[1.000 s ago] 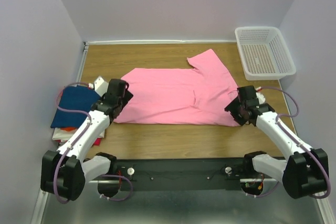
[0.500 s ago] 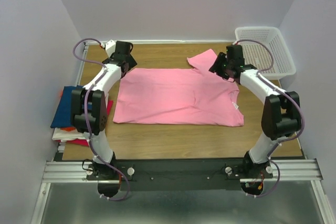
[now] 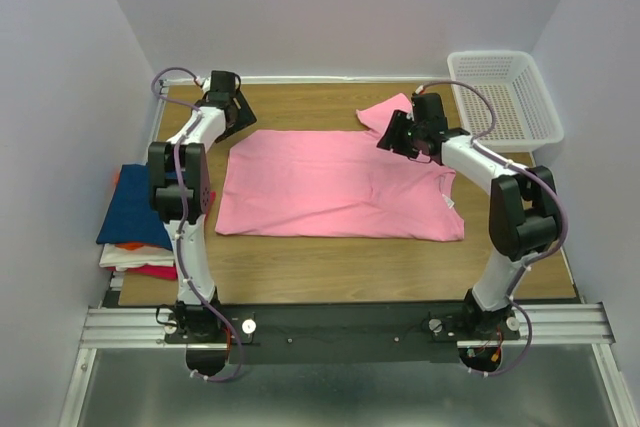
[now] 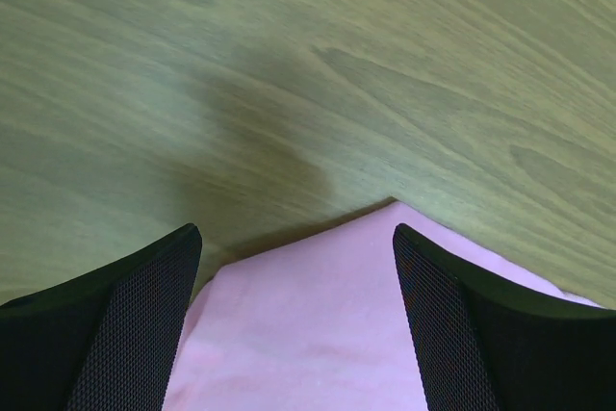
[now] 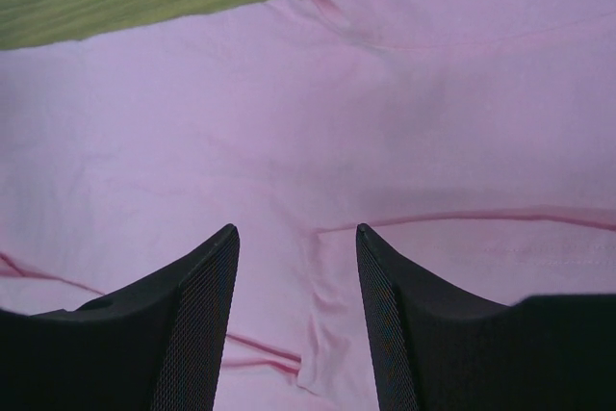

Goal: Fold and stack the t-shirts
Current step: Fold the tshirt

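Pink t-shirt: soft cloth, flat, few creases | L gripper spread over its corner | R gripper spread over cloth

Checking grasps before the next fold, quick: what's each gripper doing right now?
Left gripper: open, empty, above a corner of the pink t-shirt.
Right gripper: open, empty, above the same shirt.

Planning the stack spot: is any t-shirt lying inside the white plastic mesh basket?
No, the white plastic mesh basket shows only its bare floor.
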Tool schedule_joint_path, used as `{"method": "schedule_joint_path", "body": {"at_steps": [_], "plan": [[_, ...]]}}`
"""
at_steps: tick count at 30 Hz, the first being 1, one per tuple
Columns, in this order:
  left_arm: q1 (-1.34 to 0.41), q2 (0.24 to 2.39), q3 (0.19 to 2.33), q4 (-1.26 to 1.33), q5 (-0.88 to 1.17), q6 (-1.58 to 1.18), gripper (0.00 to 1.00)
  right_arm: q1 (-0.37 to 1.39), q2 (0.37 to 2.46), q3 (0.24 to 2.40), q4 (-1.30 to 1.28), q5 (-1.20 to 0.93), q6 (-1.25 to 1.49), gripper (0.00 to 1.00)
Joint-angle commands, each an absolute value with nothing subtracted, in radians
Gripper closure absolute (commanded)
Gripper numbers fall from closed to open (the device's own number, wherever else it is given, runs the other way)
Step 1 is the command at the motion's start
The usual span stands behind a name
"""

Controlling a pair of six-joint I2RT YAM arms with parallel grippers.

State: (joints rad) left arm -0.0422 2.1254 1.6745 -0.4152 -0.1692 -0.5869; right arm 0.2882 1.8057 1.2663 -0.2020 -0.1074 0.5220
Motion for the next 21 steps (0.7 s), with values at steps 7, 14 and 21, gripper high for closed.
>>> {"method": "schedule_joint_path", "body": {"at_steps": [7,14,21], "plan": [[-0.041,2.218,1.69,-0.469,-0.086,-0.571,0.2,0.302,1.71,1.147,-0.164,-0.161,0.534,0.41],[-0.046,2.191,1.623,-0.453,-0.06,-0.566,0.49,0.302,1.713,1.155,-0.164,-0.172,0.535,0.41],[-0.048,2.092,1.557,-0.42,-0.043,-0.538,0.73,0.302,1.733,1.15,-0.161,-0.186,0.538,0.41]]}}
